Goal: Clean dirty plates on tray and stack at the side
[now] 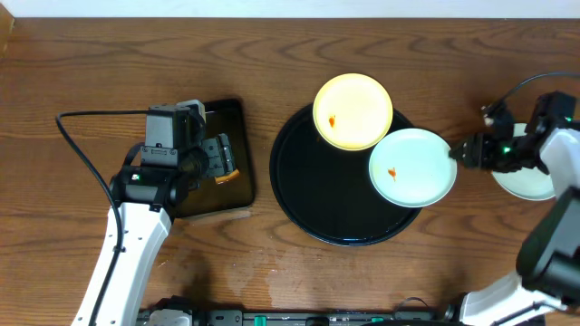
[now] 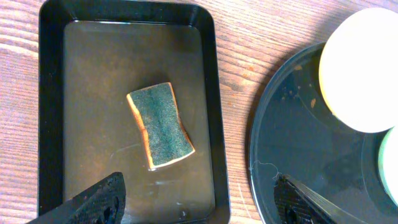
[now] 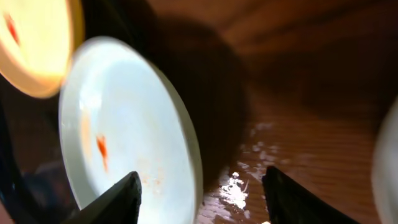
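The pale yellow round plate and the pale mint round plate, both smeared orange, are sitting on the big shiny black round tray. The mint one is hanging over the tray's right edge, so the open right hand is reaching around its rim. The left hand is hovering open above the green sponge, probably ready to grab it for wiping.

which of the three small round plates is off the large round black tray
The pale white plate lying on the wooden table at far right, clear of the tray. The yellow plate and the mint-white plate, both orange-smeared, sit on it.
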Robot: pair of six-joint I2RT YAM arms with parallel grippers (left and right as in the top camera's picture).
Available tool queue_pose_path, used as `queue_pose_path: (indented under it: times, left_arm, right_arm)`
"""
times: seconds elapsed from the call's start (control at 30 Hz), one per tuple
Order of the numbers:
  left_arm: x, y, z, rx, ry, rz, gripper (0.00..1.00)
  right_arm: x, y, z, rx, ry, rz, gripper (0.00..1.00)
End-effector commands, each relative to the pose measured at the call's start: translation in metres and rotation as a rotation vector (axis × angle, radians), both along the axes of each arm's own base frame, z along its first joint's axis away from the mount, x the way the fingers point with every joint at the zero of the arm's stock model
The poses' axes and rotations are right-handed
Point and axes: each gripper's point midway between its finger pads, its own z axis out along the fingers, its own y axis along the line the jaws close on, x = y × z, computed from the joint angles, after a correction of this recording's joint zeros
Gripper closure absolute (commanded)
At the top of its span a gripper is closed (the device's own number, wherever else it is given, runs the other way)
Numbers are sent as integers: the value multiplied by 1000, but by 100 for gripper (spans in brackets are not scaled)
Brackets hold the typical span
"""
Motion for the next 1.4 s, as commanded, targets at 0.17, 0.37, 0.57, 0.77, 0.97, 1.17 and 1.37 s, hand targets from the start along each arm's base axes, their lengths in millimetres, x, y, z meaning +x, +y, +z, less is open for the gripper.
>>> queue_pose_path:
  times: [0.17,0.37,0.57,0.77,0.97,1.17,1.37]
  left_arm:
    - [4,-2,7,-3,-17,-19,23]
    - [4,-2,7,-3,-17,-19,23]
    - [4,-2,7,-3,-16,-19,23]
    - [4,-2,6,-2,-15,-19,22]
    - [4,-2,5,-4,-10,-20,22]
    - [-3,-39,10,-165,2,-154,22]
    - [-14,-109,3,-370,32,-403,22]
  right_arm:
    - [-15,32,-23,213,18,168,39]
    - [-14,34,-28,217,24,169,49]
    - [-5,29,-30,203,26,108,91]
    - [-9,17,-38,137,93,56,99]
    - [-6,12,-31,104,81,25,99]
    - [0,5,-18,57,56,-15,99]
    - [9,22,16,121,-45,2,99]
